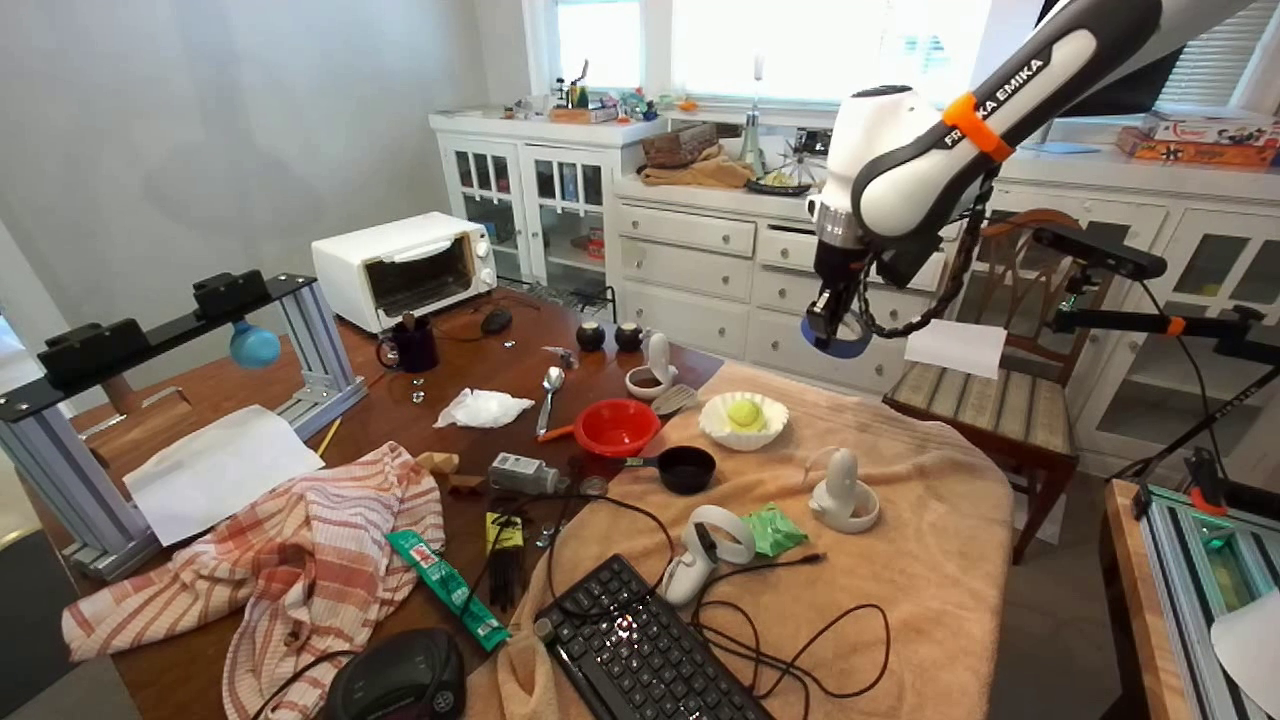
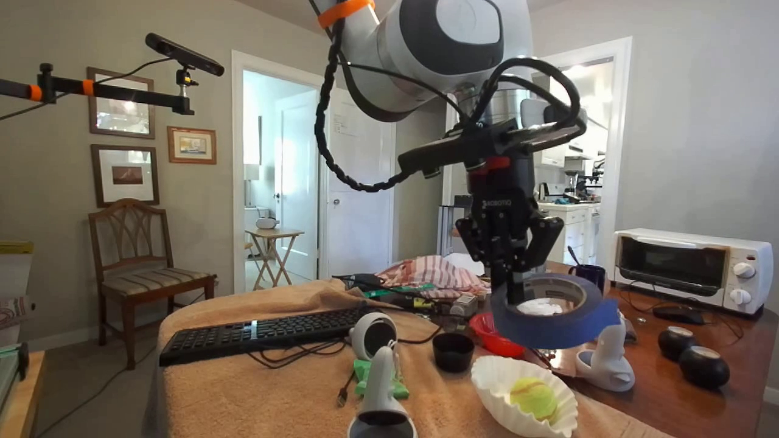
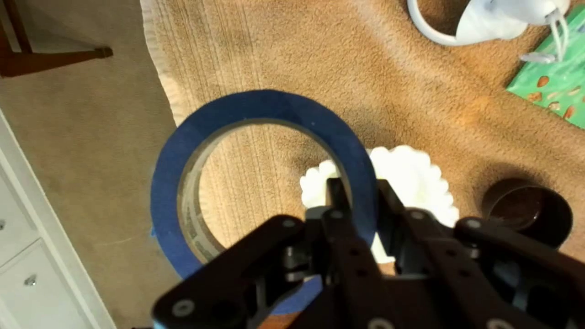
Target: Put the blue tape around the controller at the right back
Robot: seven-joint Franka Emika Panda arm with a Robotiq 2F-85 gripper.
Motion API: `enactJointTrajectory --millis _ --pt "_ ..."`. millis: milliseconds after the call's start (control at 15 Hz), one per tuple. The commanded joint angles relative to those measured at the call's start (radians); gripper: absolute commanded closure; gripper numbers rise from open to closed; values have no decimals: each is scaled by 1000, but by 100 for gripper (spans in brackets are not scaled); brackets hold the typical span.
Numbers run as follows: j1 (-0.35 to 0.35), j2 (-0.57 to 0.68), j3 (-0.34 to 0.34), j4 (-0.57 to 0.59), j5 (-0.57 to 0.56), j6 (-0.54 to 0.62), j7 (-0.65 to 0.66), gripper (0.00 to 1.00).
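The gripper (image 1: 822, 322) holds the blue tape (image 1: 843, 349) aloft in an exterior view, at two o'clock from the red bowl (image 1: 617, 440). A white controller (image 1: 658, 358) stands at one o'clock from that bowl, a black cup (image 1: 687, 474) at four.

Lettered in black capitals along the white robot arm (image 1: 1030, 78), in an exterior view: "FR", then, past an orange band (image 1: 978, 128) covering the letters between, "KA EMIKA". Lettered in pale capitals across the black body of the gripper (image 2: 510, 289), in an exterior view: "ROBOTIQ". Printed, but too small or blurred to read: on the inner face of the blue tape (image 3: 269, 104); on the long green packet (image 1: 447, 590); on the bottle (image 1: 522, 474); on stacked boxes (image 1: 1205, 142); along a slanting black pole (image 1: 1220, 409).
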Motion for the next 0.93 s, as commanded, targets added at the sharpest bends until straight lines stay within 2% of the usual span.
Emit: enactJointTrajectory --millis 0,267,333,400,533,867 --pt "-7 3 6 -3 -2 -2 1 81" --pt "-8 10 5 -6 -2 -1 1 81" --pt "-8 10 5 -6 -2 -1 1 95" --pt "-5 7 6 0 -2 7 10 95" --pt "-14 43 40 83 67 -41 -52 95" --pt "-4 166 93 381 95 -197 -94 95"
